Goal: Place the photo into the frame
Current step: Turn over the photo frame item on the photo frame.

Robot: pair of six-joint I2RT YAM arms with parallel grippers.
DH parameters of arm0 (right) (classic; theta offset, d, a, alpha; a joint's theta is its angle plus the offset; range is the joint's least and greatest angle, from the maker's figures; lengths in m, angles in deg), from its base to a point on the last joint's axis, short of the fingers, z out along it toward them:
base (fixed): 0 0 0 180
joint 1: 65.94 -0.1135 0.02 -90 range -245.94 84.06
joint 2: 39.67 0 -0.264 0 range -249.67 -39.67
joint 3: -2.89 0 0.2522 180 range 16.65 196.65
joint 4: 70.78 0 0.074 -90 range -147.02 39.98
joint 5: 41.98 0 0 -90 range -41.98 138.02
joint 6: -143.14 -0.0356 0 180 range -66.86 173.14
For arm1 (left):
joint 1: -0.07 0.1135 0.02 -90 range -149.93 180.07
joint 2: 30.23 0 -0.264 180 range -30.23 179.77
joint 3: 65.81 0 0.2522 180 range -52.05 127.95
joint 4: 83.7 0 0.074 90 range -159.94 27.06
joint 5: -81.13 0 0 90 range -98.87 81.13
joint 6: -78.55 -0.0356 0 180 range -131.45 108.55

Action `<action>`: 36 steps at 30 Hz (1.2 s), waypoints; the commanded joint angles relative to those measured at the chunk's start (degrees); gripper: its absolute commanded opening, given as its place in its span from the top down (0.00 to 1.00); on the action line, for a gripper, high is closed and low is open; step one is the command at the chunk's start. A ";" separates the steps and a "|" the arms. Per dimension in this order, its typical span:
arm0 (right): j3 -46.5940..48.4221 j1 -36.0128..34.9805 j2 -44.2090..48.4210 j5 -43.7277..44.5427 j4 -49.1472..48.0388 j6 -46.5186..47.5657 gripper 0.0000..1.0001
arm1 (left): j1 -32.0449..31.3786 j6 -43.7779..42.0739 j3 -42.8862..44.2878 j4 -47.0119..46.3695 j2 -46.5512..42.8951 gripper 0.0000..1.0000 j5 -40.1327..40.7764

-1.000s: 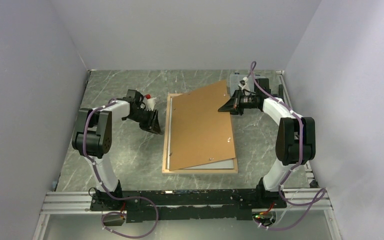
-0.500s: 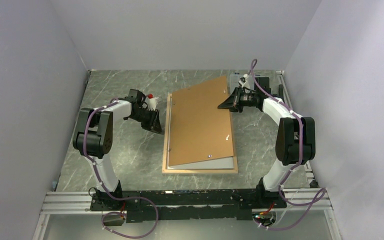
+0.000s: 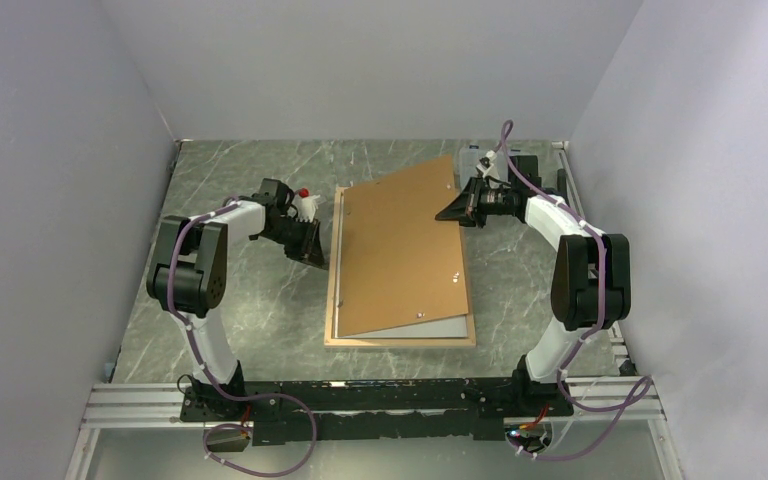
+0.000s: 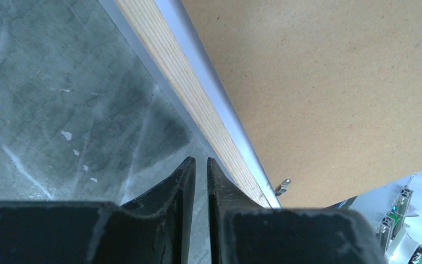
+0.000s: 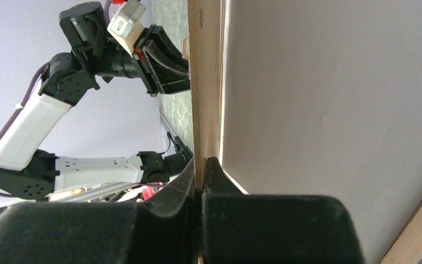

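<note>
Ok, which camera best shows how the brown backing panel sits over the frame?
Top external: the whole backing panel shows, skewed over the frame, its right edge in the right tool. Left wrist shows only a patch beside the frame's rail; right wrist sees it edge-on.

I've got left gripper w/ black fingers nearly together, tips just beside light-wood frame rail, brown fibreboard backing panel beyond.
</note>
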 commanded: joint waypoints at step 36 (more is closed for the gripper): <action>-1.84 -2.25 -3.70 12.90 2.23 1.28 0.80 | -2.31 -2.44 0.06 -1.39 2.77 0.97 -1.49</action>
